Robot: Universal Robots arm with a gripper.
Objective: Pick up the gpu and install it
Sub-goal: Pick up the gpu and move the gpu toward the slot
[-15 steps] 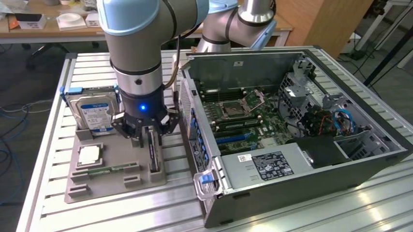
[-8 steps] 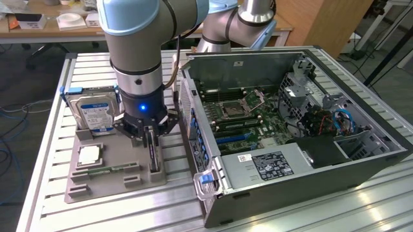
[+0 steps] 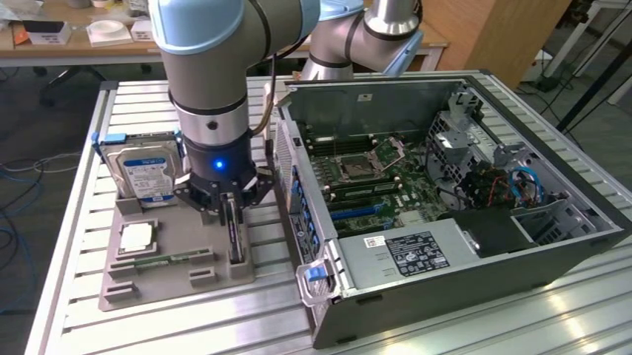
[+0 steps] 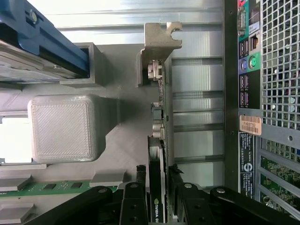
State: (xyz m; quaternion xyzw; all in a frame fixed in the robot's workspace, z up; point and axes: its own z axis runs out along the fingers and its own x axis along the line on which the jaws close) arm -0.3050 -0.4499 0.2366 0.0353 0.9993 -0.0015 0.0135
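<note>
The gpu [image 3: 235,231] stands on edge in a slot of the grey holder tray [image 3: 168,279], just beside the open computer case. In the wrist view the gpu [image 4: 159,136] runs edge-on, its silver end bracket [image 4: 159,40] at the far end and its black cooler between my fingers. My gripper [image 3: 229,203] has come straight down over the card. Its black fingers [image 4: 140,190] press against both faces of the card, so the gripper [image 4: 158,190] is shut on it. The card still rests in the tray.
The open computer case [image 3: 553,244] lies on its side at the exterior view's right, motherboard [image 3: 375,177] exposed; its rear panel [image 4: 262,93] is close by the card. The tray also holds a hard drive [image 3: 146,174], a CPU [image 3: 136,237] and a RAM stick [image 3: 173,260].
</note>
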